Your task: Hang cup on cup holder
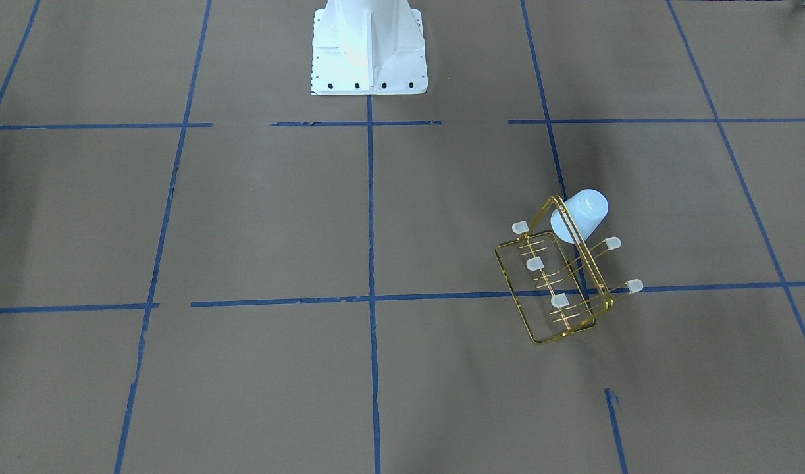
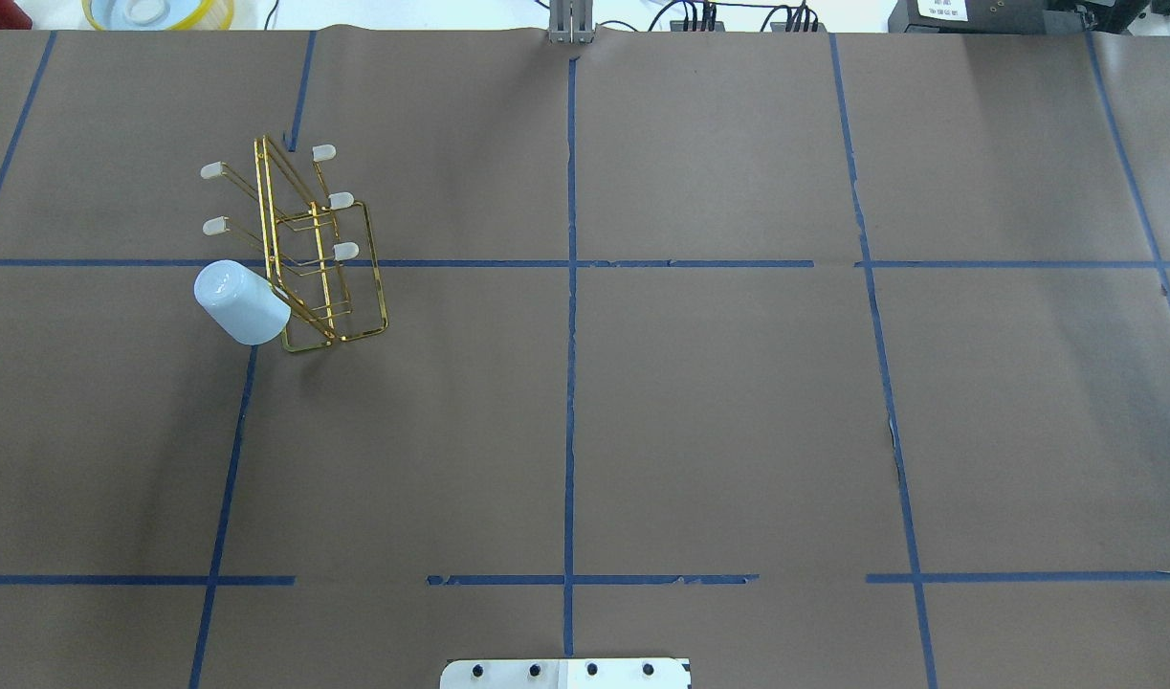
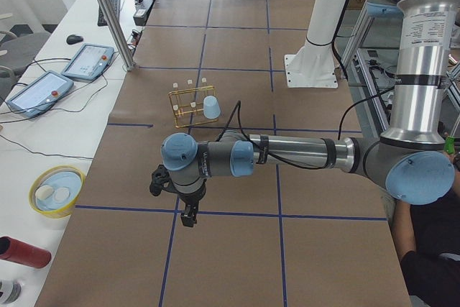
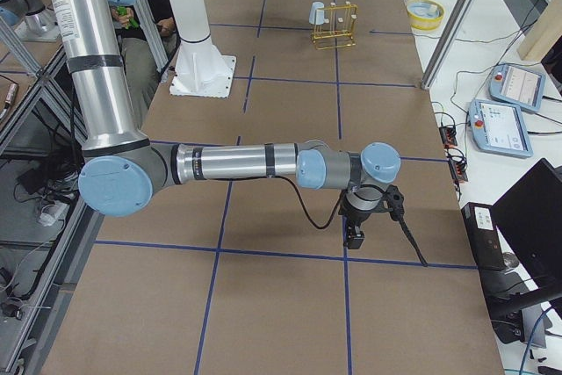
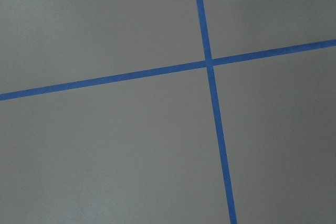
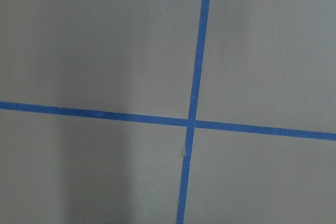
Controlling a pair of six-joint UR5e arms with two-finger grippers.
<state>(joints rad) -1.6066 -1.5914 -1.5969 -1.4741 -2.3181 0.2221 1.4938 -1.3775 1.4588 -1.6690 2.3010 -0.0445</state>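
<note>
The pale blue-white cup sits tilted on the end of the gold wire cup holder, its mouth toward the rack and its base pointing away. They also show in the overhead view, cup and holder, at the far left. The prong under the cup is hidden. My left gripper hangs over the table well away from the rack, seen only in the left side view. My right gripper shows in the right side view, and its tip at the top edge of the left side view, far from the rack. I cannot tell whether either gripper is open or shut. Both wrist views show only brown paper and blue tape.
The white robot base stands at the table's edge. A yellow bowl and a red cylinder lie off the table's end. Teach pendants lie on the operators' side bench. Blue tape lines grid the brown paper.
</note>
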